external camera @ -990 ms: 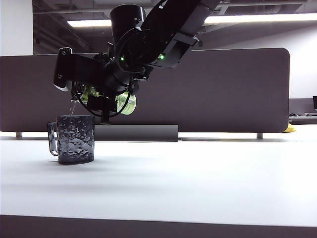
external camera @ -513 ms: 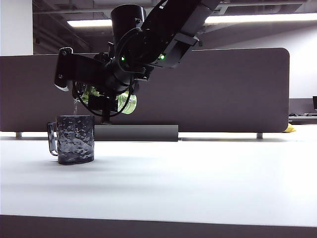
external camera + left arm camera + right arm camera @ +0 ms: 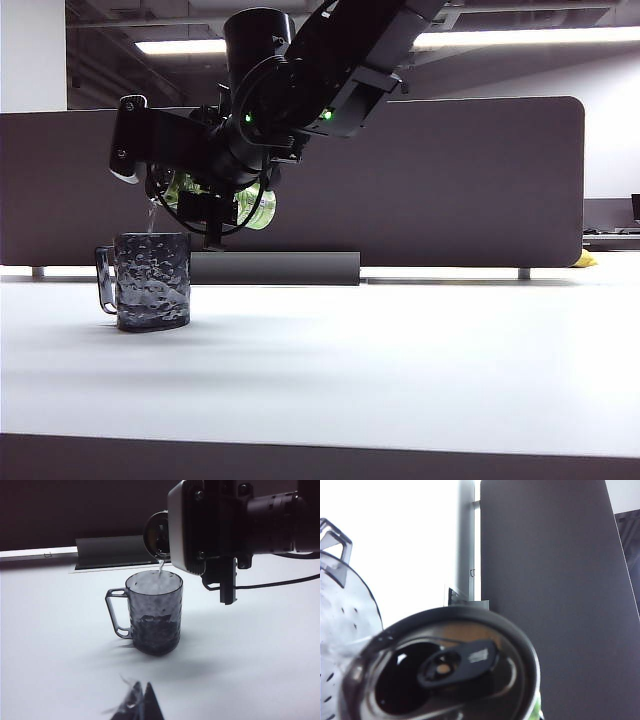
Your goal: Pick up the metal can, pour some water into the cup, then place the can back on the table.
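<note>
Metal can (image 3: 255,208) is green with silver rims, tipped nearly level above and just right of the cup (image 3: 152,281). Its open top (image 3: 445,672) with pull tab faces the cup's rim. Thin water (image 3: 160,570) stream falls from the can mouth into the cup. Cup is dark grey, dimpled, with its handle on the left in the exterior view, partly filled, upright on the table (image 3: 400,360).

Right gripper (image 3: 205,200) clamps the can's body, jaws partly closed around it. Left gripper (image 3: 140,705) sits low near the table, short of the cup; only its tips show, closed on nothing.

White table is wide open to the right. Dark partition (image 3: 450,180) runs behind.
</note>
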Controlling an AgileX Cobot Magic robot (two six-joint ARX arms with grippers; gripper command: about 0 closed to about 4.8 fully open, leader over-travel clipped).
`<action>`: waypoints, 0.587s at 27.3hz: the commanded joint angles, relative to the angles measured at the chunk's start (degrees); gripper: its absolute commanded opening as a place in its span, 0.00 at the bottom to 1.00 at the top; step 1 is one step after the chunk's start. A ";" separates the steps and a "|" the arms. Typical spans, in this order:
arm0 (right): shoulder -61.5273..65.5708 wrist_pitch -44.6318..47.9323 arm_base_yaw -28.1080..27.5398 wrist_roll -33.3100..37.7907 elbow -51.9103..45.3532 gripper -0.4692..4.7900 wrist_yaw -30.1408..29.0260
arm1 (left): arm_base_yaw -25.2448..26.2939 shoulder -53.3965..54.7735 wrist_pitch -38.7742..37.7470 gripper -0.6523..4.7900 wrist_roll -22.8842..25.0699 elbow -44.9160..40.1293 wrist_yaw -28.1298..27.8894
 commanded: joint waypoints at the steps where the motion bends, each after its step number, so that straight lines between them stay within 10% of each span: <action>1: -0.61 2.78 0.09 -0.37 0.59 0.58 0.04 | -0.04 0.04 0.77 0.11 0.00 0.07 0.17; 16: -0.66 4.94 0.35 7.74 0.59 0.59 6.10 | -0.04 0.04 0.77 0.11 0.00 0.07 0.15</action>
